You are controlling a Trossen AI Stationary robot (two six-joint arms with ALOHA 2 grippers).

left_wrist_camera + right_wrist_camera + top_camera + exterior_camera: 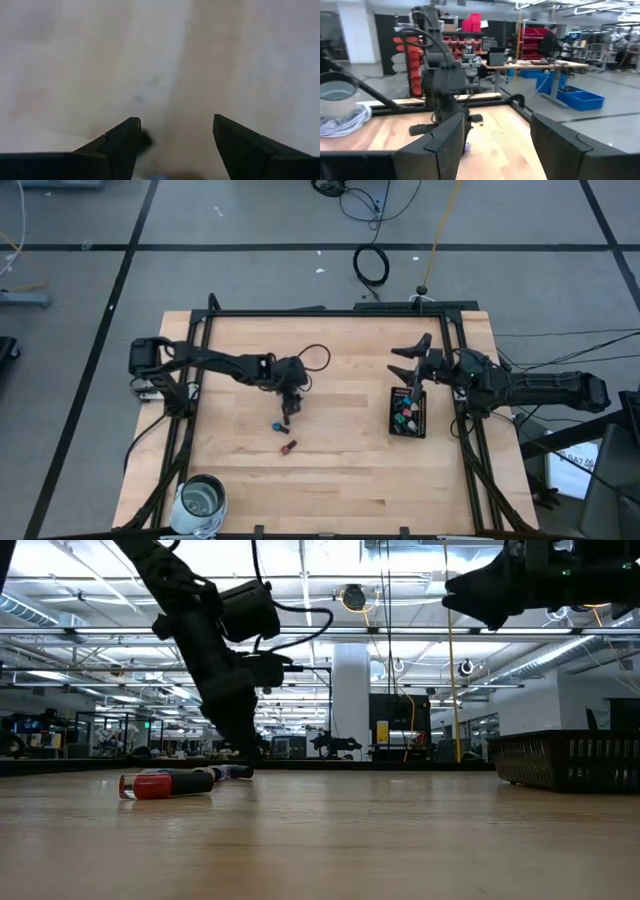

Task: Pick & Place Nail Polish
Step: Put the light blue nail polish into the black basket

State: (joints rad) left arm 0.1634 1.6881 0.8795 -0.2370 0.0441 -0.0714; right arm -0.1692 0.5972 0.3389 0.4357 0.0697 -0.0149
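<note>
A blue nail polish bottle point(279, 425) and a red one point(290, 447) lie on their sides on the wooden table; the low view shows the red one point(150, 784) in front. My left gripper point(287, 412) points steeply down just above the blue bottle, and its fingers point(175, 135) are open with bare table between them. A dark bit and a blue edge point(150, 176) show at the foot of one finger. My right gripper point(408, 358) is open and raised over the far end of the black tray point(394, 404), which holds several bottles.
A round glass jar point(200, 502) stands at the table's near left corner. The black frame point(330, 312) runs along the table's edges. Bare wood lies between the two loose bottles and the tray.
</note>
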